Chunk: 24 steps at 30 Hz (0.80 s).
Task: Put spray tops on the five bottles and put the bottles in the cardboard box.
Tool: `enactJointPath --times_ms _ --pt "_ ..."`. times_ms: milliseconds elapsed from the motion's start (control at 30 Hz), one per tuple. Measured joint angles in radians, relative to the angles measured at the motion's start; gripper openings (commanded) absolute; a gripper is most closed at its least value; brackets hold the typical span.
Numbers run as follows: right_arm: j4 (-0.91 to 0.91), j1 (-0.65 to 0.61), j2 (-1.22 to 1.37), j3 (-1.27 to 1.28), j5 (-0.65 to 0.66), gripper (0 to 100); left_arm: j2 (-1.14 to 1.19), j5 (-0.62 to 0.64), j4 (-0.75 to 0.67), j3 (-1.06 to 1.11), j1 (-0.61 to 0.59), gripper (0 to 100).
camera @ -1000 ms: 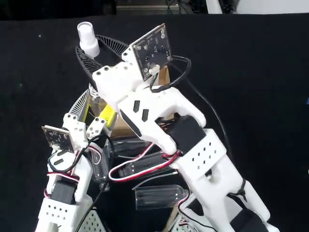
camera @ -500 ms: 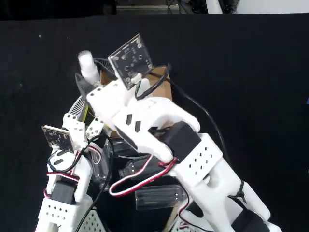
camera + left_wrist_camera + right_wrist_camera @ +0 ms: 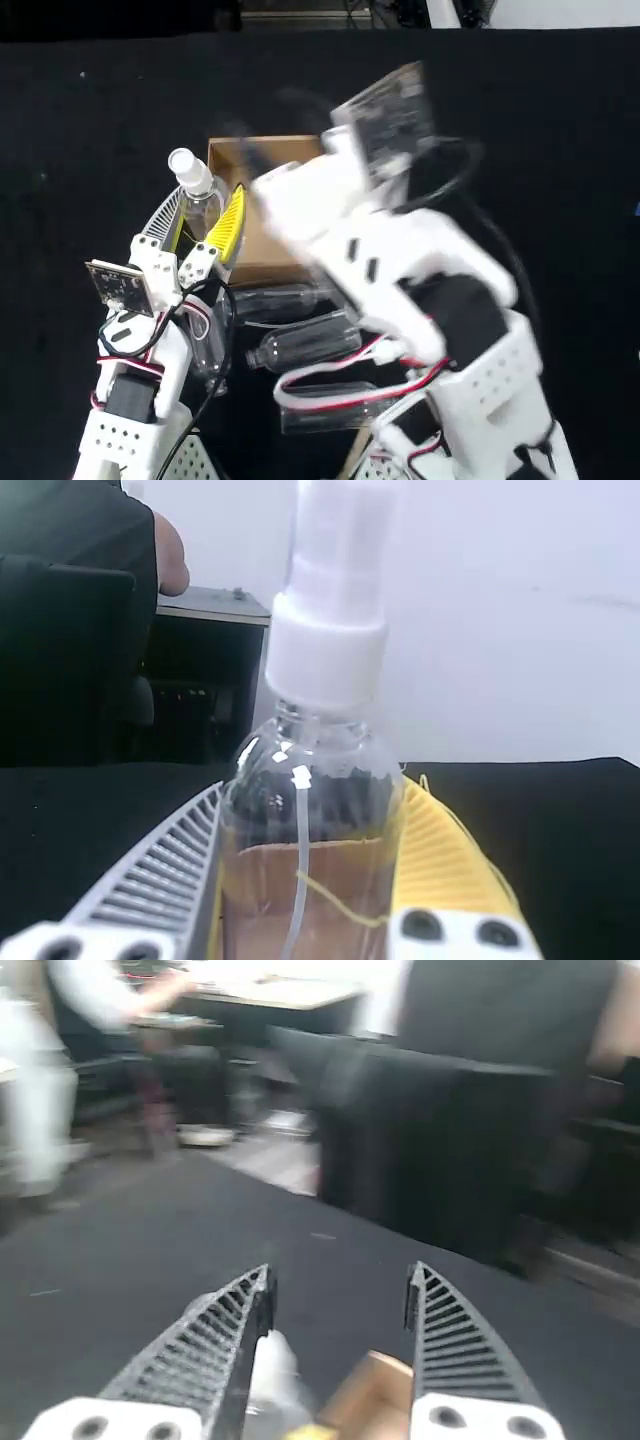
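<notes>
Left gripper [image 3: 208,196]: clamped on a clear bottle [image 3: 200,212], held upright just beside the box [image 3: 258,245]
Spray top [image 3: 186,167]: white, seated on that bottle's neck
Right gripper [image 3: 340,1270]: fingers apart, above the box; its arm is blurred in the high view
Four more bottles [image 3: 310,345]: clear, lying on their sides on the black bench [image 3: 560,150], between the box and the arms' bases

Two white plastic robot arms [image 3: 430,300] carry black motor blocks [image 3: 465,310], looped red, white and black cables [image 3: 320,392] and dark square circuit boards [image 3: 112,285]. The left hand [image 3: 205,205] has one yellow and one grey ribbed finger; the right hand [image 3: 340,1272] has black ribbed fingers.
</notes>
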Motion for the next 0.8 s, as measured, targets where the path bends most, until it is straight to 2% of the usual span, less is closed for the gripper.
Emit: enactJointPath --times_ms 167,333,367,533,700,800 --pt "0.074 0.322 -0.028 0.157 0.0 18.1 0.0 0.0 0.0 0.0 0.0 3" --pt "0.012 0.534 -0.028 0.439 0.0 0.5 0.0 0.0 -0.028 0.0 0.0 3" --pt "-0.026 0.562 -0.028 0.494 0.0 2.3 0.0 0.0 -0.044 0.0 0.0 3" --pt "-0.287 0.628 -0.028 0.783 -0.002 3.9 0.0 0.0 -0.172 0.0 0.0 3" --pt "-0.549 0.628 -0.028 1.005 -0.002 3.9 0.0 0.0 -0.373 0.0 -0.032 3" --pt "-0.654 0.628 -0.028 1.08 -0.002 3.9 0.009 0.0 -0.414 0.0 -0.064 3"
